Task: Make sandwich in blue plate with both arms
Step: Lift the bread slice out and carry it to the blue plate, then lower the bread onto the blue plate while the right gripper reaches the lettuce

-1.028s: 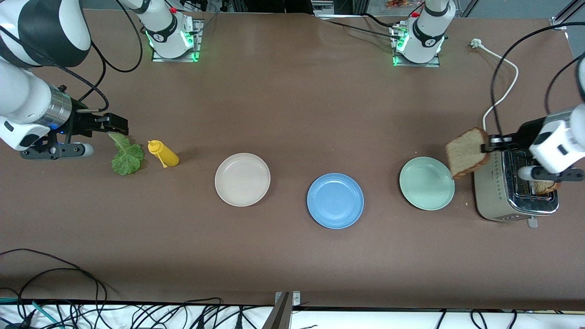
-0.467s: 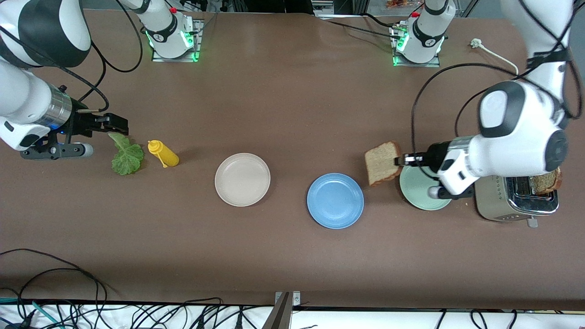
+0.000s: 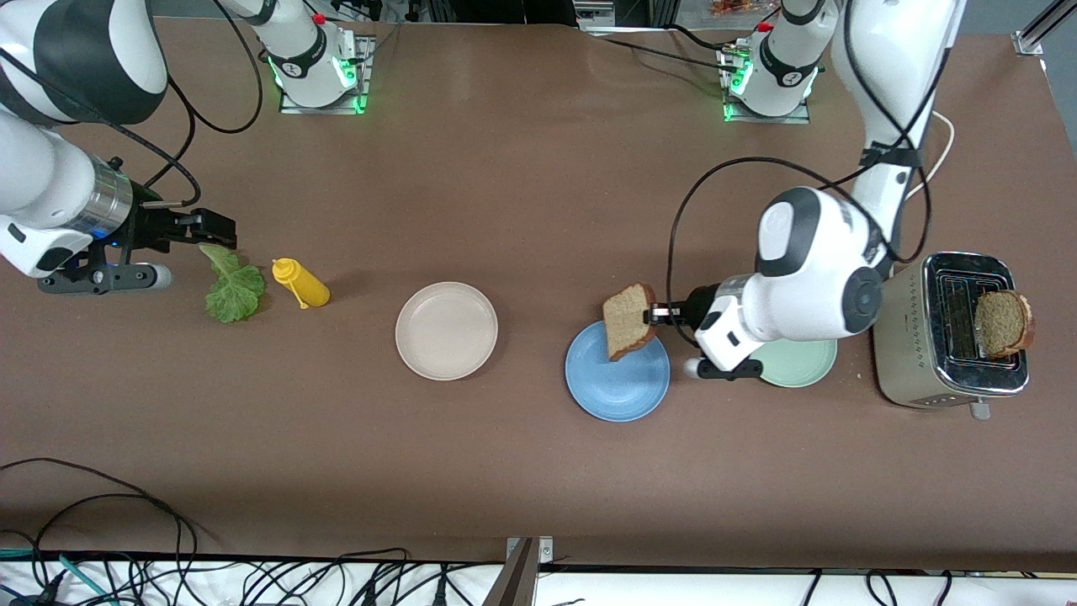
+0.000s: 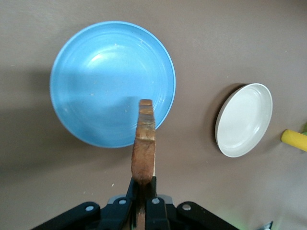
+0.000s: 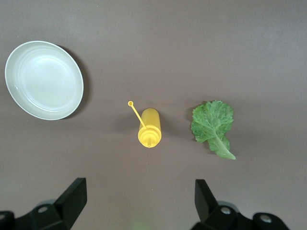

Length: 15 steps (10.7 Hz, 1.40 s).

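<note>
The left gripper (image 3: 649,316) is clamped on a square brown bread slice (image 3: 628,321) above the round matte blue plate (image 3: 617,389); the right gripper (image 3: 220,227) waits wide open, empty, near the crinkled green lettuce leaf (image 3: 231,288)

beige plate (image 3: 446,331), pale green plate (image 3: 803,364), yellow squeeze bottle (image 3: 301,283), toaster (image 3: 947,349)

— What can't you see from your wrists?
— My left gripper (image 4: 143,195) is cut off at the frame edge, and the bread slice (image 4: 144,143) shows only its crust edge.
— And the pale green plate (image 3: 809,366)?
— It's out of frame in both wrist views.
</note>
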Available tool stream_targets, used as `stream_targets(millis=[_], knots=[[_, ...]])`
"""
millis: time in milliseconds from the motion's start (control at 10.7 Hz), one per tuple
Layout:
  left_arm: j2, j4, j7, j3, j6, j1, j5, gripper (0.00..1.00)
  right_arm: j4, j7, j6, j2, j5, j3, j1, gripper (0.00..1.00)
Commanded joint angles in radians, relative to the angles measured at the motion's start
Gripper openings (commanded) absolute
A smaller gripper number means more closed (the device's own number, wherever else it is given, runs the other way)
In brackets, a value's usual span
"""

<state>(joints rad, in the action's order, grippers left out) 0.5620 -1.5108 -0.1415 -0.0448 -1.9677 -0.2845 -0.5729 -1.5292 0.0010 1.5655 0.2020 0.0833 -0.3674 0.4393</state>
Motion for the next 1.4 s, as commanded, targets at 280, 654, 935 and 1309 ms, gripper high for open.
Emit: stream_targets(millis=[280,654,935,1309], knots=[[0.104,0.027,-0.001,0.014,-0.146,-0.055,-0.070,0.00,0.001,0.002,-0.004,-0.004,0.018,-0.002,-0.001,1.00],[0.119,0.032,-0.009,0.013,-0.201,-0.055,-0.107,0.00,0.001,0.002,-0.002,-0.004,0.018,-0.002,-0.001,1.00],[0.118,0.049,0.002,0.019,-0.195,-0.042,-0.105,0.00,0.001,0.004,-0.005,-0.001,0.018,-0.002,0.001,1.00],[0.110,0.034,0.057,0.019,-0.180,-0.027,-0.090,0.00,0.000,0.002,-0.013,-0.003,0.018,-0.002,-0.002,1.00]])
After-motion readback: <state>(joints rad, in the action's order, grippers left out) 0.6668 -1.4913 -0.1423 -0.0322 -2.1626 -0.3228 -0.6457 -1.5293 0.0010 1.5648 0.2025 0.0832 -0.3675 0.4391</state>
